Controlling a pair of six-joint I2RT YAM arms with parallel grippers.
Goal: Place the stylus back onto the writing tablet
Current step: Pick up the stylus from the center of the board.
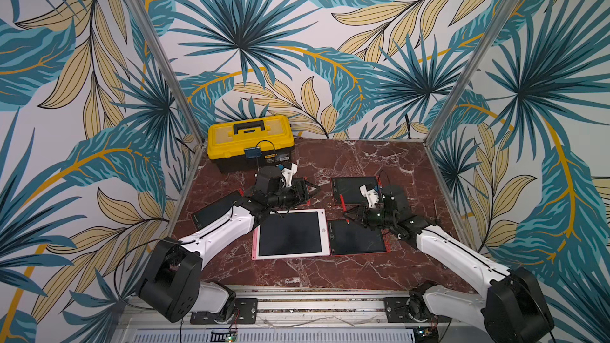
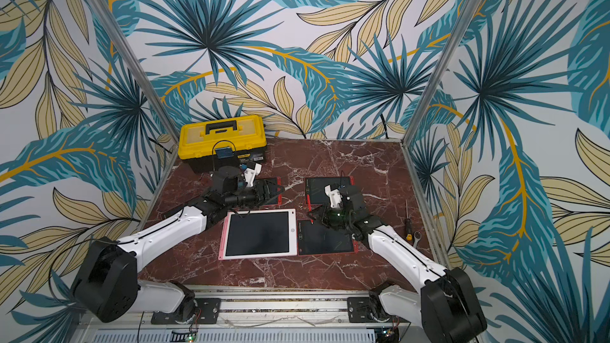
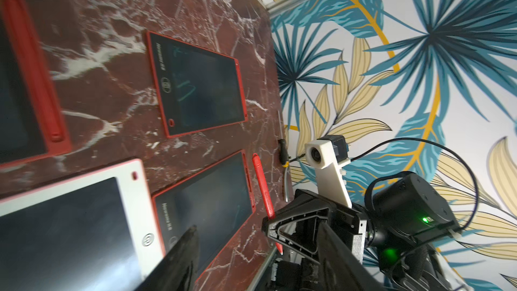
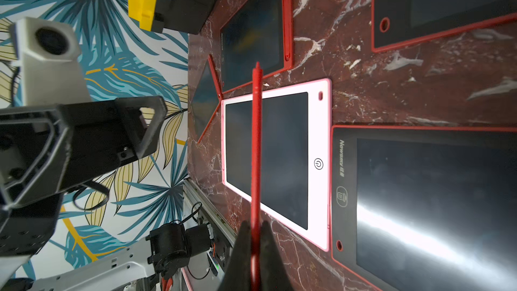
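My right gripper [image 1: 350, 215] is clamped on the red stylus [image 4: 256, 146], holding it off the table [image 1: 363, 160] above the gap between the near red tablet [image 1: 358, 237] and the far red tablet [image 1: 350, 189], with the white tablet [image 1: 290, 234] just beside. My left gripper [image 1: 312, 189], jaws apart and holding nothing, hangs beyond the white tablet, near the yellow toolbox [image 1: 251, 141].

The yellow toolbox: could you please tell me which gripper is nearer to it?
Left. The left gripper hovers close in front of the yellow toolbox; the right gripper, shut on the red stylus, is farther off, across the table.
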